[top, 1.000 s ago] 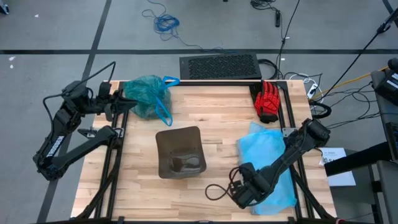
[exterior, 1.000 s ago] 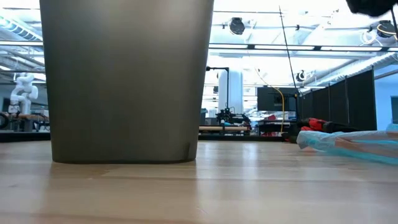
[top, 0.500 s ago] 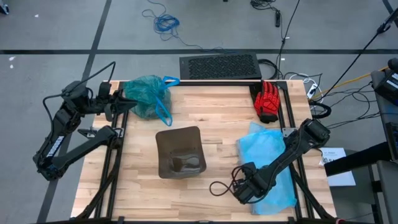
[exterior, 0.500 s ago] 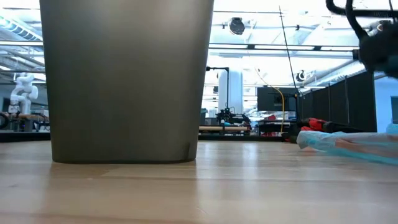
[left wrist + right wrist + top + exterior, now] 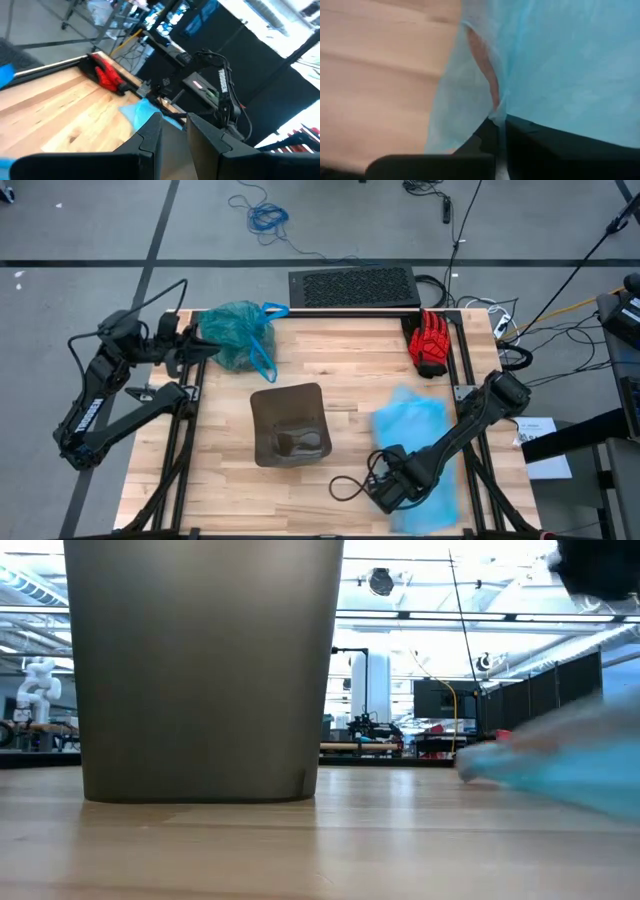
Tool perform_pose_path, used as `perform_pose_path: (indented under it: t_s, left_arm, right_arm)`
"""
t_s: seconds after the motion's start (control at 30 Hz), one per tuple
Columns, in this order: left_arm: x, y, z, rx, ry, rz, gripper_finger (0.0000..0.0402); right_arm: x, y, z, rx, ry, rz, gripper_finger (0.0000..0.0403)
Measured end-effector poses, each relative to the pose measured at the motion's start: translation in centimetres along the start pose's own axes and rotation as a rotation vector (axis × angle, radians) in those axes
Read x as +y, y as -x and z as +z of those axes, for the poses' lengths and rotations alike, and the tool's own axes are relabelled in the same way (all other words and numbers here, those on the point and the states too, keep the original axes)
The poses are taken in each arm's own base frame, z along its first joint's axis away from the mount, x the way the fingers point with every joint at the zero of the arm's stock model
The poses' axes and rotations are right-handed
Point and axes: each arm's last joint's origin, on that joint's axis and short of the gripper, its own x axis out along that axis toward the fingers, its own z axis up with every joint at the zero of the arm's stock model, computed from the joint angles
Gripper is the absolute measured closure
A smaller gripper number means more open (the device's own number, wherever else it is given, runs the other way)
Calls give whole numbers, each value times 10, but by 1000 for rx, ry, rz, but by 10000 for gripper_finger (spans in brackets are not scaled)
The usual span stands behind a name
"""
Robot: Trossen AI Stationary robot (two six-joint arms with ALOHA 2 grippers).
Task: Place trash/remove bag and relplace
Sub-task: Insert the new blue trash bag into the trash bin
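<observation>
While overhead blurs it | right end effector [image 5: 500,131] pinches sky-blue bag [image 5: 560,60]

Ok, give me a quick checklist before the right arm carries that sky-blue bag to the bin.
1. right gripper pinching the sky-blue bag: ok, plastic sits between its fingers.
2. brown bin upright: ok.
3. Bin unlined: ok; its bare bottom is empty.
4. Teal-green bag out of the way: ok, at the table's far left corner by the left gripper.
5. Red glove off the path: ok.
</observation>
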Motion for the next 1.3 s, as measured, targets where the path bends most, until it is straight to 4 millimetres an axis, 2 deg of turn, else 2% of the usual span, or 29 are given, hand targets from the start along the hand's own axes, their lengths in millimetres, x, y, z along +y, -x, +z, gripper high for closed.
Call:
perform_pose_path:
  t_s: [0.1, 0.23, 0.4, 0.53, 0.67, 0.87, 0.97, 1.13, 1.3]
  left_arm:
    - [-4, 0, 5, -35, -50, -44, 317]
    - [-14, 3, 15, -104, -140, -89, 317]
    - [-27, 9, 23, -158, -209, -124, 317]
    - [-32, 12, 26, -170, -222, -129, 317]
    - [-38, 16, 29, -191, -239, -130, 317]
    - [-45, 19, 33, -210, -217, -148, 317]
    - [-49, 21, 36, -231, -215, -161, 317]
    - [-59, 27, 42, -295, -241, -141, 317]
    - [-57, 24, 46, -303, -228, -118, 317]
  right_arm:
    - [15, 36, -5, -27, -3, 89, 402]
    - [24, 100, -7, -89, -22, 173, 403]
    - [11, 187, 2, -238, -84, 317, 403]
    - [9, 235, 16, -362, -62, 552, 403]
    - [15, 267, 37, -480, -16, 699, 403]
    - [36, 298, 66, -613, 144, 889, 403]
    - [39, 323, 78, -697, 229, 1037, 403]
    - [29, 366, 84, -873, 341, 1271, 403]
    - [20, 392, 85, -1023, 406, 1408, 403]
